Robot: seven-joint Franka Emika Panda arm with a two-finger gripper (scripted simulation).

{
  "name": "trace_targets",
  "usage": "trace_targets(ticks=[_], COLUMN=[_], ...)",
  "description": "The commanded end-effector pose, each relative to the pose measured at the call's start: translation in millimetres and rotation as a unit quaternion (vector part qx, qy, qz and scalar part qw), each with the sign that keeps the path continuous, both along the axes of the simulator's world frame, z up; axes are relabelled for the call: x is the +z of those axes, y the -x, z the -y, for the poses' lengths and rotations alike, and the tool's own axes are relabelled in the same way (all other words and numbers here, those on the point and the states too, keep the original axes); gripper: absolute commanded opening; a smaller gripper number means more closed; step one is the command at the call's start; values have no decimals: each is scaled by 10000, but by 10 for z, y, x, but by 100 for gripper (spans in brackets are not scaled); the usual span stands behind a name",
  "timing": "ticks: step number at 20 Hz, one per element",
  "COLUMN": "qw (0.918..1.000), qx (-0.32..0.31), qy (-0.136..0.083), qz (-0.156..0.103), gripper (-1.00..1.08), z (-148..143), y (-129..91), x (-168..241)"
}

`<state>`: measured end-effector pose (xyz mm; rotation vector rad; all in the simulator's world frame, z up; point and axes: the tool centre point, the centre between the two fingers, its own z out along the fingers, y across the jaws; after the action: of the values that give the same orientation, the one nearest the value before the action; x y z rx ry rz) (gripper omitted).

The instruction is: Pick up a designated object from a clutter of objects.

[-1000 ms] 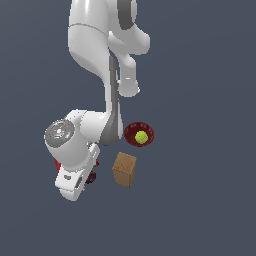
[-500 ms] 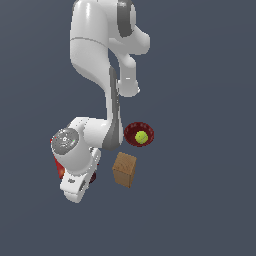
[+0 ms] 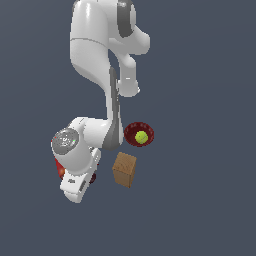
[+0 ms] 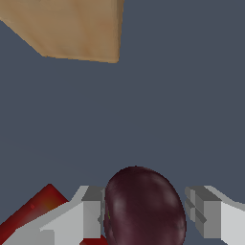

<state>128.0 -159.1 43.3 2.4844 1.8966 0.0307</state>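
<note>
- The small dark purple-maroon roundish plum-like fruit (image 4: 143, 206) sits between the two pale grey fingers (image 4: 91, 213) of the gripper (image 4: 146, 213), as the wrist view shows. This is where it must be for a pinch across its width.
- One finger looks to be against the fruit's skin. The other stands a little off it, with a strip of grey floor between. The jaws therefore stand apart and are not yet clamped on the fruit. It is probably resting on the floor, though the contact itself is hidden.
- In the exterior view, the white arm is bent low, and its hand (image 3: 77, 187) covers the fruit almost wholly. Only a dark sliver (image 3: 93, 178) shows at the hand's edge. The arm seems to be low so that the fingers reach down the fruit's sides and do not skim its top.
- The red printed cardboard box (image 3: 59, 167) lies just beside the hand, on the exterior view's left. A red corner (image 4: 33, 210) also shows behind one finger in the wrist view, so that finger has little room on that side.
- The tan wooden block (image 3: 124, 170) stands near the hand on the other side but is clear of both fingers.
- The dark red bowl (image 3: 131, 131) with the yellow-green ball (image 3: 141, 137) in it lies further off.
- Judging from this, closing the fingers is the next step. Because the fruit is round and smooth, an off-centre squeeze might roll it away.
</note>
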Motion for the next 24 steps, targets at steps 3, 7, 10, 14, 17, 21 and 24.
trace_targets(ticks=[3, 7, 10, 14, 17, 21, 24], qw=[10000, 10000, 10000, 10000, 10000, 10000, 10000], qx=[-2, -3, -5, -8, -11, -16, -21], qy=[4, 6, 7, 9, 9, 6, 2], qz=[-5, -12, -18, -32, -44, -61, -74], gripper=[-100, -100, -100, -100, -100, -100, -100], z=[0, -15, -36, -76, -116, -176, -220], y=[7, 14, 24, 41, 56, 75, 85], x=[21, 140, 297, 605, 903, 1360, 1704])
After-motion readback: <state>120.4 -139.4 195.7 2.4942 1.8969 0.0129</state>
